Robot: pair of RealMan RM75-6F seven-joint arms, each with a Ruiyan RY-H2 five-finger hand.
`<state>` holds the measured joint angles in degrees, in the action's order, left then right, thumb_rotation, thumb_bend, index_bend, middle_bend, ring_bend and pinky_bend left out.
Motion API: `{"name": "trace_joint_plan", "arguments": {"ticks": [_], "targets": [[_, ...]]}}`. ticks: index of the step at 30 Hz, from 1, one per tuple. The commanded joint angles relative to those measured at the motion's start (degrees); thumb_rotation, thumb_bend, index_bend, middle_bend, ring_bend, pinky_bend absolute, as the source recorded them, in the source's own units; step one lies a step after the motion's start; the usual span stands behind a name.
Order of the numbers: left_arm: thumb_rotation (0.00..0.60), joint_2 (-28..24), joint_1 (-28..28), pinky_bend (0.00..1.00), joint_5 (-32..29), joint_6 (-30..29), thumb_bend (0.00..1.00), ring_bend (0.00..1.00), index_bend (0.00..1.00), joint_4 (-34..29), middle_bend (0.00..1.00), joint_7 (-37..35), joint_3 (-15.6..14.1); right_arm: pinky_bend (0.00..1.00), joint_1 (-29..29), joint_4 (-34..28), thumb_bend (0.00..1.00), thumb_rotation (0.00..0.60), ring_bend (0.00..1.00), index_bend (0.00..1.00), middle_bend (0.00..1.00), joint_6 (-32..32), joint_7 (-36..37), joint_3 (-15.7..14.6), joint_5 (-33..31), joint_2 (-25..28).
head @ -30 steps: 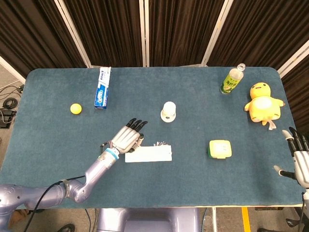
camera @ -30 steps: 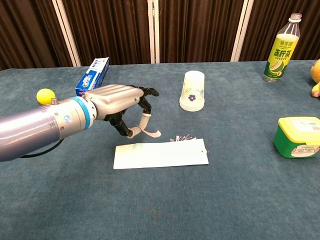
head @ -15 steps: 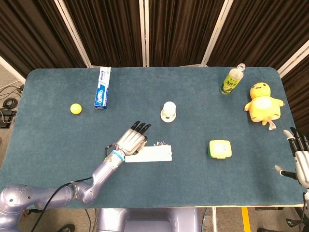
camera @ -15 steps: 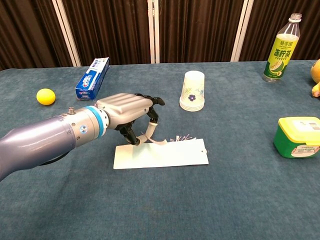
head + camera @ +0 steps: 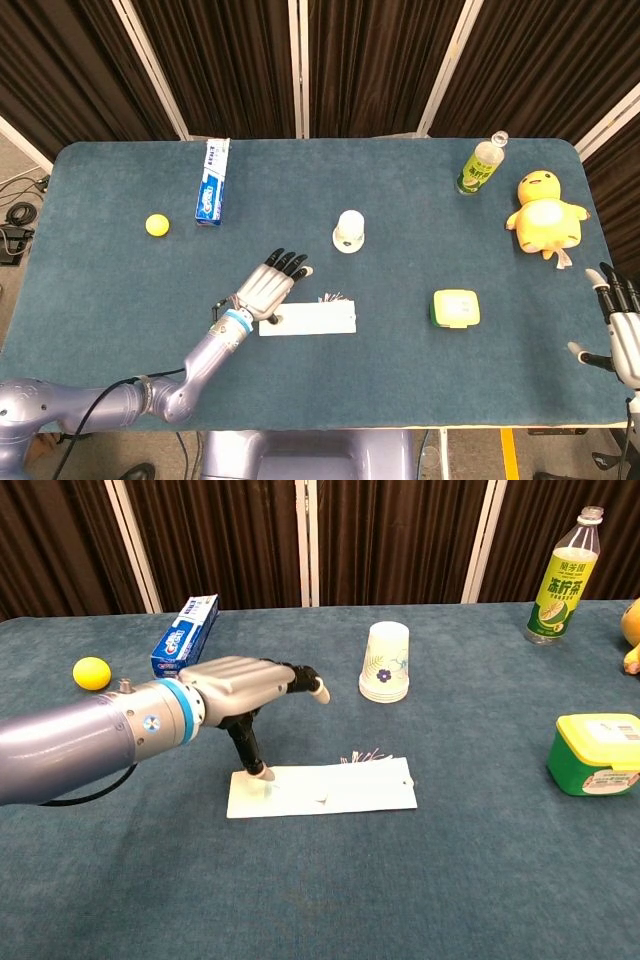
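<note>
My left hand (image 5: pixel 268 292) (image 5: pixel 245 695) hovers over the left end of a flat white packet (image 5: pixel 310 319) (image 5: pixel 325 787) lying near the table's front middle. Its fingers stretch forward and apart above the packet, while one digit points straight down and touches the packet's left end. Nothing is gripped. The packet lies flat, with a small fringe of thin strands at its far edge. My right hand (image 5: pixel 620 330) stays at the table's right edge, fingers apart and holding nothing; the chest view does not show it.
A white paper cup (image 5: pixel 348 230) (image 5: pixel 386 662) stands upside down behind the packet. A toothpaste box (image 5: pixel 211 180) (image 5: pixel 185 632) and yellow ball (image 5: pixel 156 225) (image 5: pixel 91 672) lie at the back left. A green-yellow box (image 5: pixel 456 308) (image 5: pixel 598 752), bottle (image 5: pixel 480 165) (image 5: pixel 562 580) and duck plush (image 5: pixel 545 213) sit on the right.
The left hand's curled fingers have straightened out, and the thin white strip they held now lies on the packet. One digit has come down onto the packet. The right hand has not moved.
</note>
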<state>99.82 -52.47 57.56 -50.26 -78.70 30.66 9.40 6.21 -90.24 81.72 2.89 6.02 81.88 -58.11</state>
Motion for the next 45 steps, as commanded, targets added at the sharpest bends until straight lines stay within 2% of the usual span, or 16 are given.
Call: {"name": "trace_joint_plan", "arguments": {"ticks": [1,7,12,17,22,28,33,37,39,43,45], "targets": [[0.6,-2.0,0.9,0.0,1.4,-1.9,0.05,0.0,0.12,-2.1,0.0,-1.6,0.8,0.0,0.0,0.0,0.0,0.6,0.0,0.02,0.0,0.1,-0.1,0.0,0.1,0.0],[0.6,-7.6,3.2,0.0,4.2,-6.3,0.05,0.0,0.0,-6.0,0.0,-4.6,2.4,0.0,0.0,-0.1,0.0,0.6,0.0,0.02,0.0,0.0,-0.4,-0.2,0.3,-0.1],[0.6,-13.5,6.5,0.0,5.6,-10.7,0.0,0.0,0.0,-9.2,0.0,-7.0,3.0,0.0,0.2,-0.2,0.0,0.6,0.0,0.02,0.0,-0.4,-1.4,-0.6,0.7,-0.6],[0.584,-21.7,11.1,0.0,4.0,-13.9,0.0,0.0,0.0,-14.5,0.0,-8.1,2.4,0.0,1.2,0.0,0.0,0.6,0.0,0.02,0.0,-1.8,-3.1,-0.9,1.1,-1.4],[0.6,-29.3,16.9,0.0,4.2,-20.3,0.0,0.0,0.0,-19.7,0.0,-9.3,1.7,0.0,4.3,0.1,0.0,0.6,0.0,0.01,0.0,-5.3,-5.8,-1.2,3.6,-2.2],[0.6,-37.3,24.3,0.0,3.6,-27.3,0.0,0.0,0.0,-27.0,0.0,-7.8,-1.4,0.0,12.2,-3.6,0.0,0.6,0.0,0.01,0.0,-14.6,-7.2,-0.6,7.6,-1.0],[0.6,-40.6,29.1,0.0,4.8,-31.5,0.0,0.0,0.0,-30.7,0.0,-9.0,-3.5,0.0,19.1,-8.2,0.0,0.6,0.0,0.01,0.0,-22.9,-8.4,0.6,9.3,0.3],[0.6,-41.9,32.3,0.0,5.8,-33.4,0.0,0.0,0.0,-32.6,0.0,-11.4,-4.9,0.0,26.1,-11.3,0.01,0.6,0.0,0.01,0.0,-32.2,-8.9,1.9,9.1,-0.1],[0.6,-42.6,33.1,0.0,6.3,-33.4,0.0,0.0,0.0,-33.0,0.0,-12.8,-5.2,0.0,29.3,-12.4,0.05,0.6,0.0,0.01,0.0,-36.3,-9.9,2.6,8.5,-0.8],[0.6,-43.3,33.9,0.0,7.4,-33.3,0.0,0.0,0.0,-32.8,0.0,-14.5,-5.2,0.0,34.9,-14.3,0.22,0.6,0.0,0.03,0.0,-43.2,-11.3,4.2,6.0,-2.8],[0.6,-43.4,34.2,0.0,8.1,-33.3,0.0,0.0,0.0,-32.6,0.0,-15.0,-5.2,0.0,37.7,-14.3,0.27,0.6,0.0,0.04,0.0,-46.5,-12.4,5.1,3.8,-4.3]]}}
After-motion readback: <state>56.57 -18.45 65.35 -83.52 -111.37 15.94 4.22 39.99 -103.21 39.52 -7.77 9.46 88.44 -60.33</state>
